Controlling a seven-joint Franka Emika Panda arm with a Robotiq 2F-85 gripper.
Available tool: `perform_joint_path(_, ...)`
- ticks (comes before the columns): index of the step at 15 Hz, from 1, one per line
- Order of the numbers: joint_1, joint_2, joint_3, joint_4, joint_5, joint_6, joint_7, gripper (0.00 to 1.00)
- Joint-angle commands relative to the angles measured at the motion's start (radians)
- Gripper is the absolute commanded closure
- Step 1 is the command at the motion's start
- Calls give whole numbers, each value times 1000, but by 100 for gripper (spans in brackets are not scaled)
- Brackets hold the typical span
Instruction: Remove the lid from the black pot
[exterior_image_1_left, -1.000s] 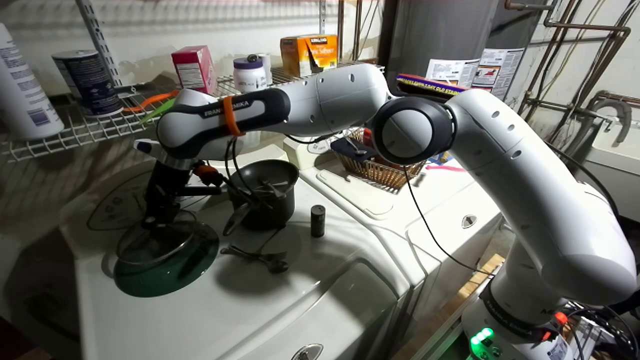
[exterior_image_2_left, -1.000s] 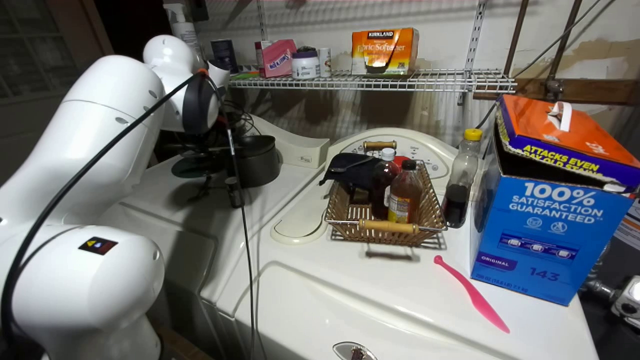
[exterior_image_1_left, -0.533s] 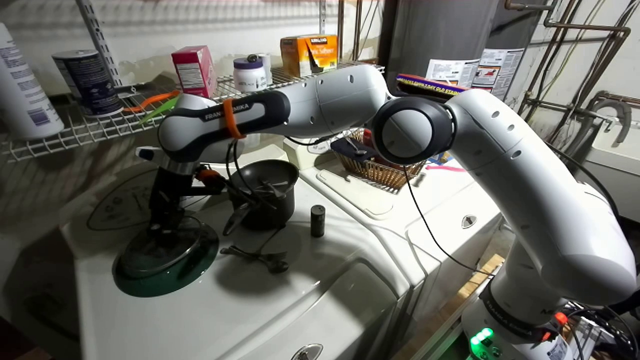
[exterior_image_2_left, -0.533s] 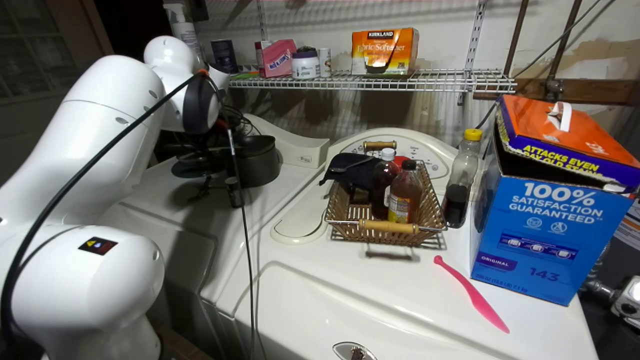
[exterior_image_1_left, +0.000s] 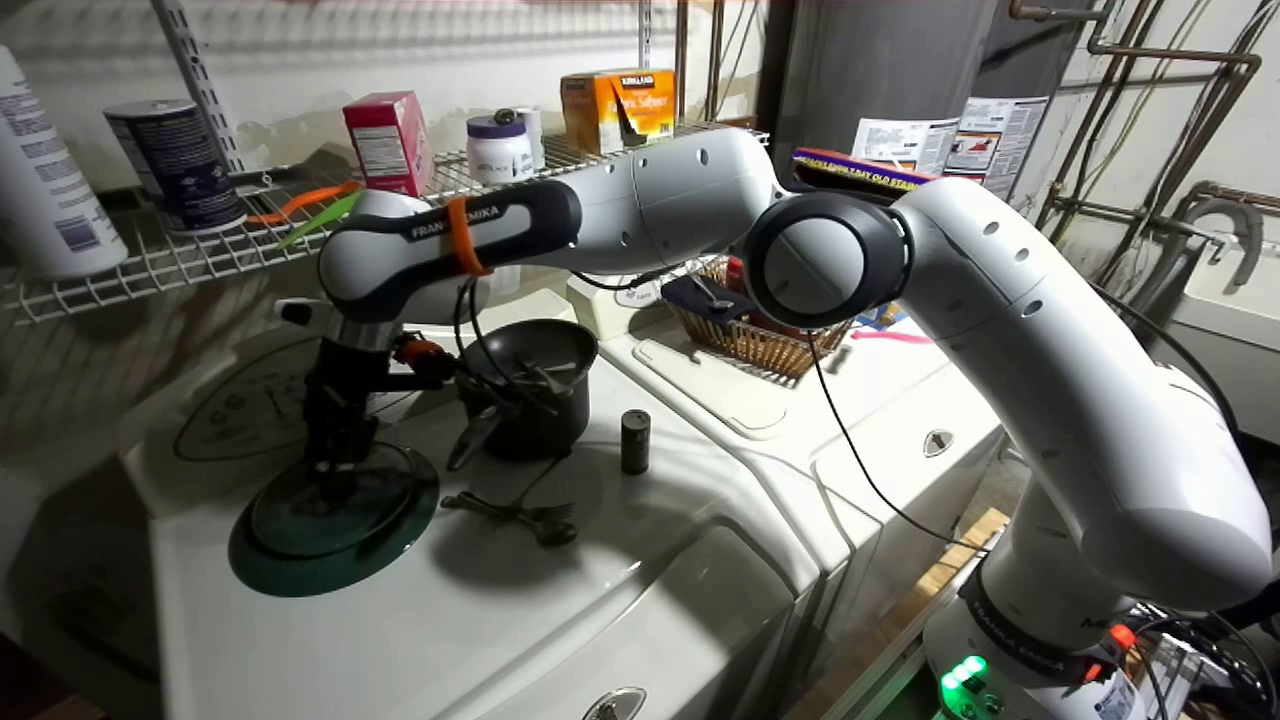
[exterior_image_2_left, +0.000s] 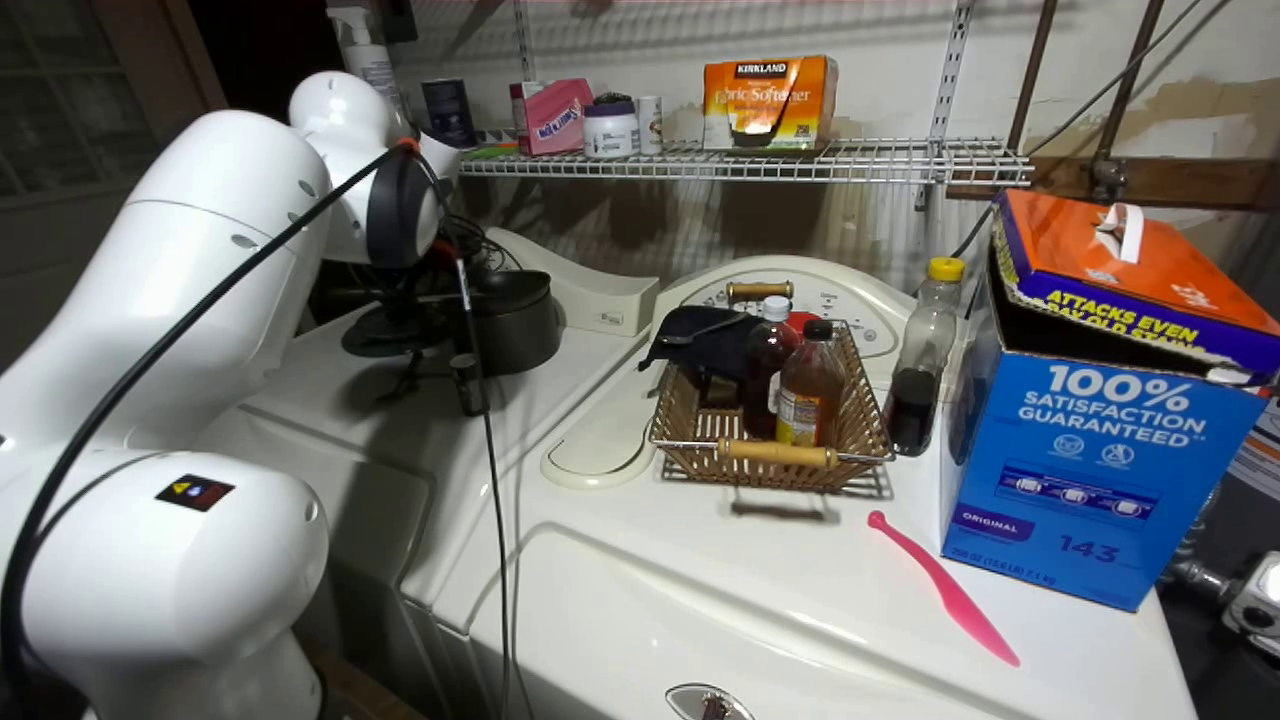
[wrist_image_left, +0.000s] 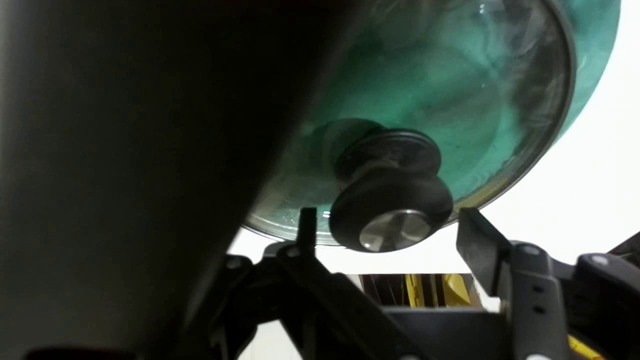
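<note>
The see-through lid (exterior_image_1_left: 285, 530) lies on the dark green disc (exterior_image_1_left: 330, 580) on the white machine top. In the wrist view the lid (wrist_image_left: 450, 100) shows green through its glass, over the green disc (wrist_image_left: 595, 45). Its black knob (wrist_image_left: 392, 197) stands between my fingers. My gripper (wrist_image_left: 387, 220) is open, with a gap at both sides of the knob. In an exterior view the gripper (exterior_image_1_left: 335, 480) is low over the lid's middle. The black pot (exterior_image_1_left: 545, 420) stands uncovered beside it, handle toward the front; the pot also shows in an exterior view (exterior_image_2_left: 515, 335).
A small dark can (exterior_image_1_left: 635, 442) and dark utensils (exterior_image_1_left: 520, 512) lie in front of the pot. A wicker basket (exterior_image_2_left: 770, 465) with bottles and a blue box (exterior_image_2_left: 1090, 480) stand farther over. A wire shelf (exterior_image_1_left: 150, 265) hangs above and behind.
The lid has come down from a tilted position above the green disc and now lies flatter on it. The gripper has moved down and slightly toward the pot, and now stands apart from the knob.
</note>
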Motion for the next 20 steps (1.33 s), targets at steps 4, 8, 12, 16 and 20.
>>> perform_joint_path(4,-6,-39,4,-10,-4,-43,-5,0)
perform_joint_path(8,-22,-71,54,-25,54,-29,17,0)
perform_joint_path(12,-27,-143,77,-94,137,-24,176,0)
perform_joint_path(16,-13,-234,101,-159,216,-42,389,0)
perform_joint_path(20,24,-349,95,-226,207,-55,666,0)
